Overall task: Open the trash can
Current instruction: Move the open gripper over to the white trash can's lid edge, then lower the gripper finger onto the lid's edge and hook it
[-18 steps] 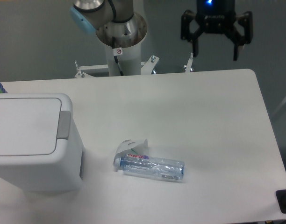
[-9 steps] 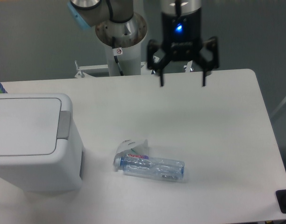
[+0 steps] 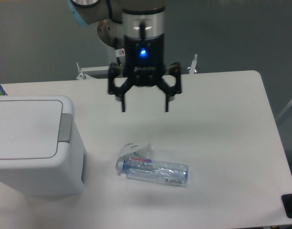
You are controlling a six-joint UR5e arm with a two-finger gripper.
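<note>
At the left edge of the table (image 3: 222, 143) sits the trash can (image 3: 36, 148), a big boxy white bin with rounded corners, partly cut off by the frame. Its top is a flat white lid panel (image 3: 24, 128), smooth and faintly glossy, with a grey rectangular push tab (image 3: 65, 128) set along the lid's right side, facing the middle of the table. The lid is down.

From where I stand the bin looks like hard moulded plastic: stiff, probably light for its bulk, and slick enough that two fingers would get little purchase on its walls. I would not try to grasp it at all. The tab is the place to work, and it seems made to be pressed, so a downward push with a fingertip on that grey strip looks like the sensible way in. Because the body is likely light, a push that comes in sideways might shove the whole bin toward the table's edge instead of tripping the lid.

The gripper (image 3: 144, 109) hangs over the rear middle of the table, well apart from the bin and to its right, fingers pointing down and spread wide with nothing between them. A blue light glows on its black body.

Nearer the front edge lies a clear plastic water bottle (image 3: 155, 170) on its side, thin and crinkly looking, with a red label band, and a small white curved piece (image 3: 135, 148) rests just beside its cap end.
</note>
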